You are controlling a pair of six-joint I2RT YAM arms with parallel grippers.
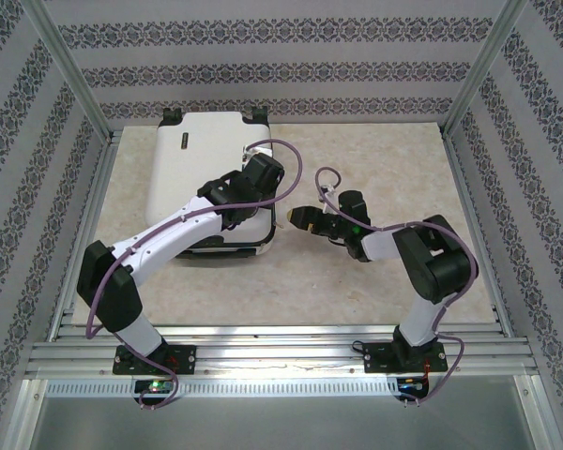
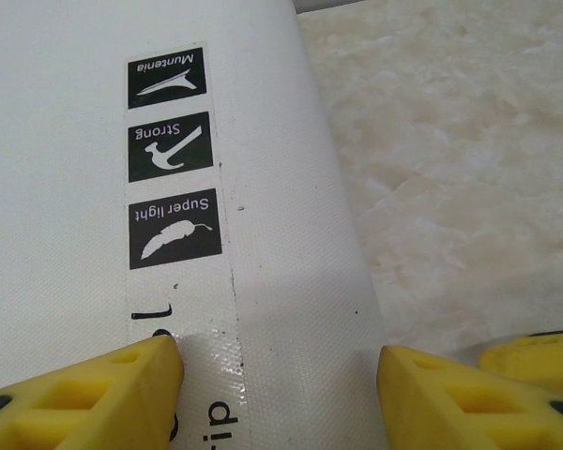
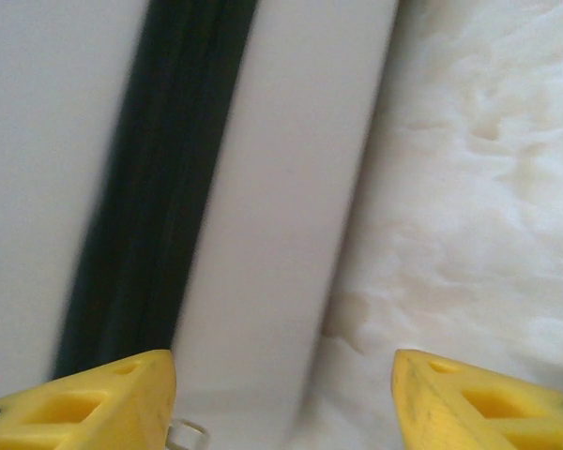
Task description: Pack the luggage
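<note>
The luggage [image 1: 192,159] lies flat and closed at the back left of the table, a white hard shell with black wheels [image 1: 172,114] on its far edge. My left gripper [image 1: 247,208] hangs open over the middle of its right edge. In the left wrist view the yellow fingers [image 2: 122,394] straddle the lid's right edge [image 2: 291,281] by the black logo marks [image 2: 174,229], with nothing gripped. My right gripper [image 1: 298,221] stands open just right of the case. In the right wrist view it [image 3: 283,384] faces the white side wall [image 3: 281,187] and black zipper seam [image 3: 169,187].
The pale marbled table [image 1: 375,159] stretches right of the case. Metal frame posts [image 1: 75,75] and patterned walls enclose the table. A small clear loop [image 3: 188,436] shows by the right gripper's left finger.
</note>
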